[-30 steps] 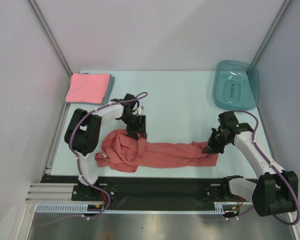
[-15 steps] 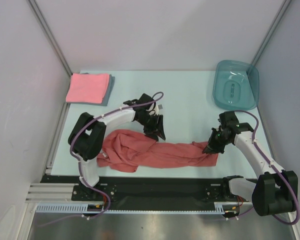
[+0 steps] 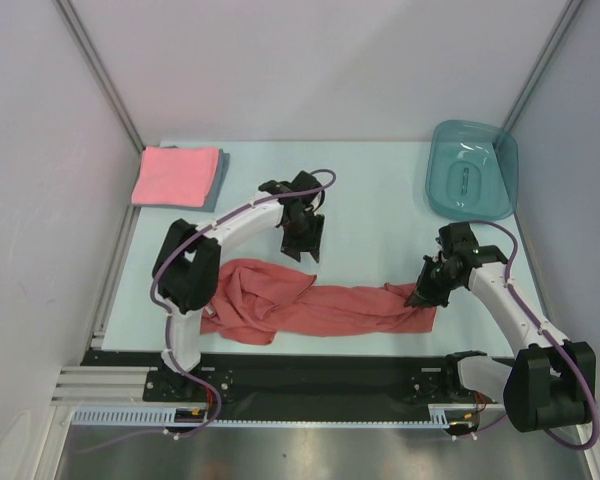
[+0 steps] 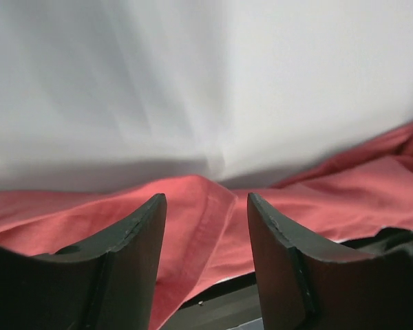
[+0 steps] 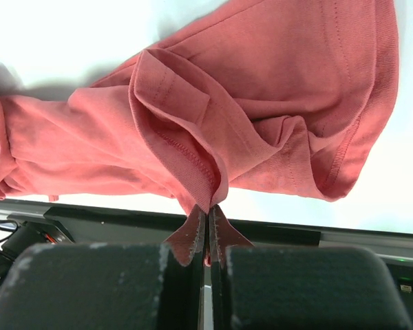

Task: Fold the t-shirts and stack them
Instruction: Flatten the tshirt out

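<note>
The brick-red t-shirt (image 3: 320,305) lies unfolded in the lower middle of the top view. It is stretched as a long, wrinkled band from left to right on the pale table (image 3: 380,200). Its left part is a wide, bunched heap and its right end is narrower.

The right gripper (image 3: 421,296) is at this right end, in the lower right part of the frame. In the right wrist view its jaws are pressed together and a fold of the brick-red t-shirt (image 5: 261,103) is pinched between the tips. A stitched hem runs up from the pinched place.

The left gripper (image 3: 303,243) is near the middle of the top view, just above the upper edge of the shirt, and it points down. In the left wrist view its two dark fingers (image 4: 134,240) stand apart with a clear gap, and nothing is between them. The red cloth lies behind them across the lower part of that frame. The tips do not touch the table.

The pink t-shirt (image 3: 173,176) is a folded square in the upper left of the table. It lies on the grey-blue t-shirt (image 3: 221,172), of which only a strip shows at the right side. A teal tub (image 3: 445,165) stands in the upper right corner, well apart from the shirts.
</note>
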You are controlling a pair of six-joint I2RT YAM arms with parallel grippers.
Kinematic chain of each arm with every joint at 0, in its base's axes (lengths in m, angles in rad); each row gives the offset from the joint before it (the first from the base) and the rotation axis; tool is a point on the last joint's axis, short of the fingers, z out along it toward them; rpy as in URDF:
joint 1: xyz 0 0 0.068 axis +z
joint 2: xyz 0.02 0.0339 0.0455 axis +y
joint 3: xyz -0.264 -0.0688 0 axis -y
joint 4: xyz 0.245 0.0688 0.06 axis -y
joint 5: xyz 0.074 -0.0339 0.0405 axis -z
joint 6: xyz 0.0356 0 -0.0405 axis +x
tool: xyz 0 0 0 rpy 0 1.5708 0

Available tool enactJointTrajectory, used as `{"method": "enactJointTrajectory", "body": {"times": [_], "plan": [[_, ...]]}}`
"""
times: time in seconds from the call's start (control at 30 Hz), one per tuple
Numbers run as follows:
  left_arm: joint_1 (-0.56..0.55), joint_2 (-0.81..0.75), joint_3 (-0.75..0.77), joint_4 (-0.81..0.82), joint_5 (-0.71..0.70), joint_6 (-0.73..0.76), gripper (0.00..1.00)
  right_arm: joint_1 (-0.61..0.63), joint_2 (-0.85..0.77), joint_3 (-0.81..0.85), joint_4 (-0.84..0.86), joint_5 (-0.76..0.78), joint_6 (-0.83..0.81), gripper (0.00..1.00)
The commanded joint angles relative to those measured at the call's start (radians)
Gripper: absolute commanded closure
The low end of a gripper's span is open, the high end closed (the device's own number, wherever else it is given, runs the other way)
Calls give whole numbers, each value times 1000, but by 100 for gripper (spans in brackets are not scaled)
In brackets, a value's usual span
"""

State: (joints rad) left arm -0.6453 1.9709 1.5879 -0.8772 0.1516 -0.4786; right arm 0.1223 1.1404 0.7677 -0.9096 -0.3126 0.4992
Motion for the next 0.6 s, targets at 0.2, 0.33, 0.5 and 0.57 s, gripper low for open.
{"method": "enactJointTrajectory", "body": {"times": [0.2,0.33,0.5,0.57], "plan": [[-11,170,217,-184,-5,-244,43,-4,-18,2,15,-22,-10,100],[-20,181,263,-219,2,-354,39,-4,-25,8,8,-26,-14,100],[-47,244,342,-391,-125,-397,34,-4,-30,9,5,-31,-19,100],[-50,259,342,-414,-141,-413,35,-4,-33,-2,18,-42,-14,100]]}}
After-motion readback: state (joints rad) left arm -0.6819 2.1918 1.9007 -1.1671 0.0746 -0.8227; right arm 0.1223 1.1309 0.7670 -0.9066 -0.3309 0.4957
